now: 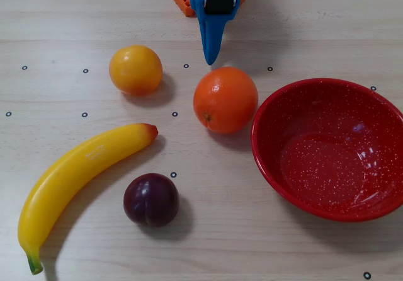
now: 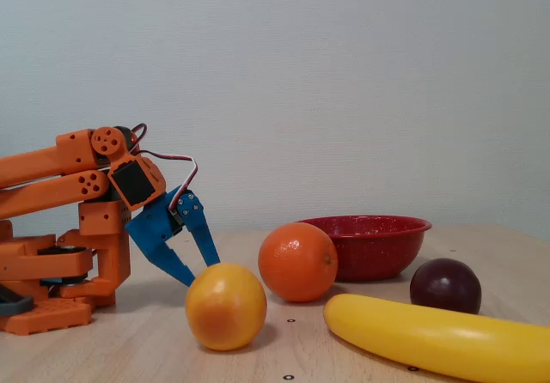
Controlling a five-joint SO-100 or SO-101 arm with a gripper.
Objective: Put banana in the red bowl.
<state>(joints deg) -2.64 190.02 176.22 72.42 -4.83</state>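
The banana [image 1: 79, 171] is long and yellow, with a reddish tip and a green stem end. It lies at the left in the overhead view, and at the front right in the fixed view [image 2: 438, 338]. The red bowl [image 1: 327, 98] with white speckles sits empty at the right; in the fixed view [image 2: 369, 246] it stands behind the orange. My blue gripper [image 1: 211, 59] hangs near the arm's base at the top centre and is far from the banana. In the fixed view [image 2: 203, 273] its jaws stand a little apart and hold nothing.
A round yellow-orange fruit [image 1: 135, 70], an orange [image 1: 225, 99] and a dark plum [image 1: 151, 199] lie between the banana and the bowl. The orange touches or nearly touches the bowl's rim. The orange arm base [image 2: 60, 271] stands at the table's back.
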